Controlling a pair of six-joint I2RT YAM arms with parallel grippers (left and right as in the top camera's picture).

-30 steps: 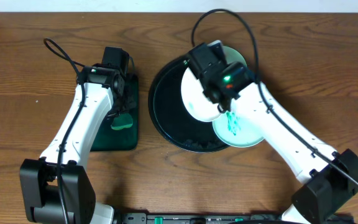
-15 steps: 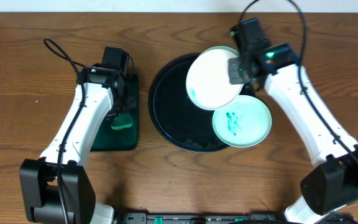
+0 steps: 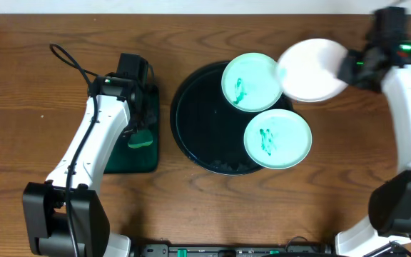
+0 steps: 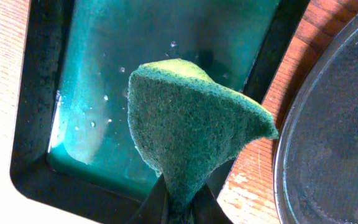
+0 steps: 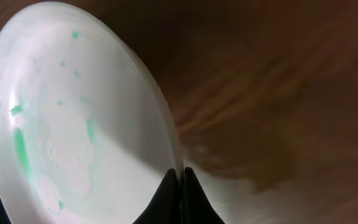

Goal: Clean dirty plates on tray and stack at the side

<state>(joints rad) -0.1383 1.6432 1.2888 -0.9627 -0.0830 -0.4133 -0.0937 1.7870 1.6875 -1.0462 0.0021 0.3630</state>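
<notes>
The round black tray (image 3: 195, 121) holds two pale mint plates with green scribbles: one at the back (image 3: 250, 82), one at the front right (image 3: 277, 138). My right gripper (image 3: 346, 69) is shut on the rim of a third, whiter plate (image 3: 310, 69) and holds it in the air to the right of the tray. In the right wrist view this plate (image 5: 73, 118) shows faint green traces, with the jaws (image 5: 180, 177) pinching its edge. My left gripper (image 4: 180, 202) is shut on a green sponge (image 4: 191, 121) above the dark green rectangular tray (image 4: 86, 74).
The dark green rectangular tray (image 3: 134, 158) lies left of the black tray, under my left arm. Black cables run along both arms. The black tray's rim (image 4: 328, 124) shows at the right of the left wrist view.
My right gripper carried the whiter plate from over the tray to the right and past its rim. That uncovered the back plate. The left arm has not moved.
</notes>
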